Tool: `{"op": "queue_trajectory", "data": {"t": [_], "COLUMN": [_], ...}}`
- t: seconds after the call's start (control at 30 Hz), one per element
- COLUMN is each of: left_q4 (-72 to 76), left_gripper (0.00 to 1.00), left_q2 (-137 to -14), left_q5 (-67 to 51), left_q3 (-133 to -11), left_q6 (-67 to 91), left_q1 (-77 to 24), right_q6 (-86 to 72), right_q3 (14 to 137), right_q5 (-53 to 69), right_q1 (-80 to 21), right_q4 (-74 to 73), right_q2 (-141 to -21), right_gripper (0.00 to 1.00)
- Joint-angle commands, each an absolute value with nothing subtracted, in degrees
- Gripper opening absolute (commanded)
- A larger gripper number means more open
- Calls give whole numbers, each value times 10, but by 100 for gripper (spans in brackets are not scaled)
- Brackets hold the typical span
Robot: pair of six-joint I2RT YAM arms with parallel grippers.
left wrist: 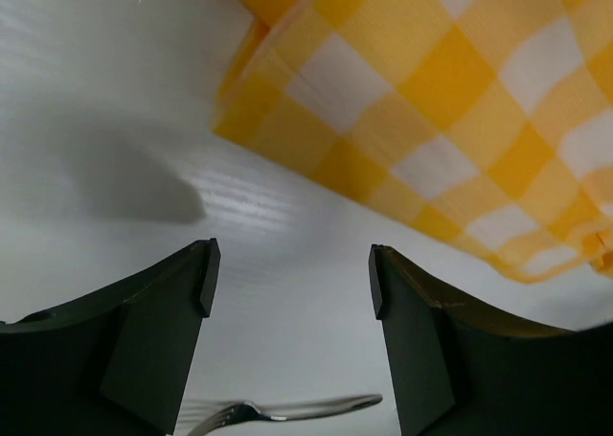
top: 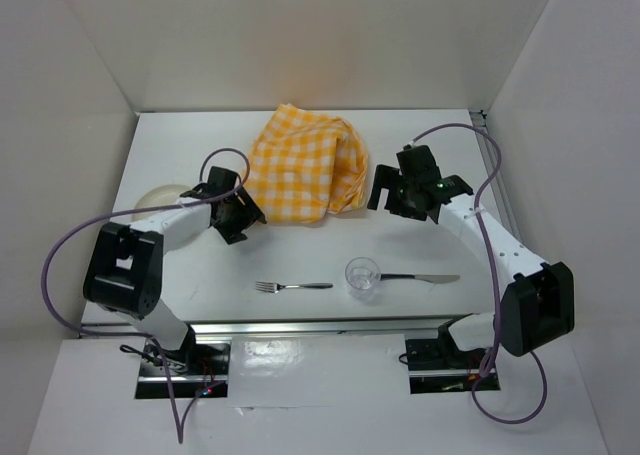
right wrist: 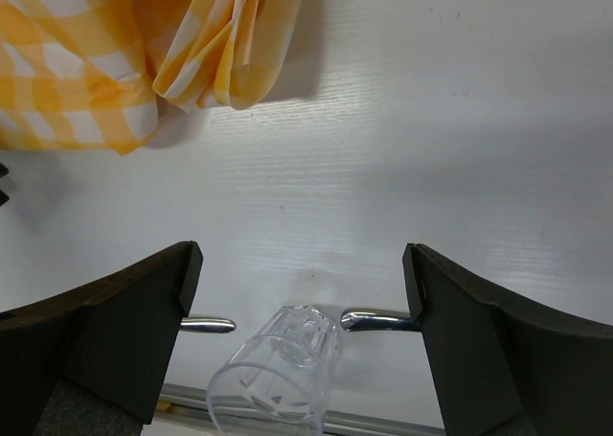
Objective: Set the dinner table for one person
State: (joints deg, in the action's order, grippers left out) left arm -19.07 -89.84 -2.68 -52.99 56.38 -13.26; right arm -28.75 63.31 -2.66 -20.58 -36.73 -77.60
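The dinner table (top: 300, 250) is a white tabletop. At its back lies a crumpled yellow-and-white checked cloth (top: 305, 165). Near the front edge a fork (top: 293, 286), a clear glass (top: 363, 276) and a knife (top: 420, 278) lie in a row. My left gripper (top: 238, 213) hovers at the cloth's left edge, open and empty; its wrist view shows the cloth (left wrist: 450, 101) ahead and the fork (left wrist: 287, 412) below the gripper (left wrist: 290, 278). My right gripper (top: 400, 197) is open just right of the cloth, and in its wrist view the gripper (right wrist: 302, 283) frames the glass (right wrist: 278, 374) and the knife's handle (right wrist: 378, 319).
A pale round plate (top: 160, 197) shows at the left wall, partly hidden behind the left arm. White walls close in the table on three sides. A metal rail (top: 320, 327) runs along the near edge.
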Motion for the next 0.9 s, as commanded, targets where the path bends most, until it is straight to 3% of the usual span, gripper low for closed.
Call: {"op": "queue_trajectory", "data": {"t": [0.0, 0.27, 0.37, 0.4, 0.43, 0.47, 0.87], "left_q4": [-156, -142, -158, -168, -179, -204, -342], "left_gripper": [81, 84, 61, 47, 14, 0, 0], "left_q2": [-954, -1019, -1042, -1057, -1063, -1063, -935], "left_q5": [-28, -12, -7, -7, -7, -7, 54], "left_q3": [-560, -612, -652, -664, -677, -704, -886], "left_q6": [581, 581, 581, 581, 576, 566, 488], "left_q1": [-127, -127, -127, -127, -127, -122, -122], "right_q6": [-280, -275, -293, -294, -303, -314, -395], "right_q3": [634, 622, 597, 590, 584, 578, 604], "right_q5": [-31, -14, 22, 33, 45, 63, 132], "right_q1": [-203, -198, -198, -198, -198, -198, -198], "right_q4": [-358, -358, -344, -338, -324, -317, -208], "right_q2": [-761, -756, -751, -745, -745, -745, -837], "right_gripper": [100, 100, 100, 100, 100, 100, 100]}}
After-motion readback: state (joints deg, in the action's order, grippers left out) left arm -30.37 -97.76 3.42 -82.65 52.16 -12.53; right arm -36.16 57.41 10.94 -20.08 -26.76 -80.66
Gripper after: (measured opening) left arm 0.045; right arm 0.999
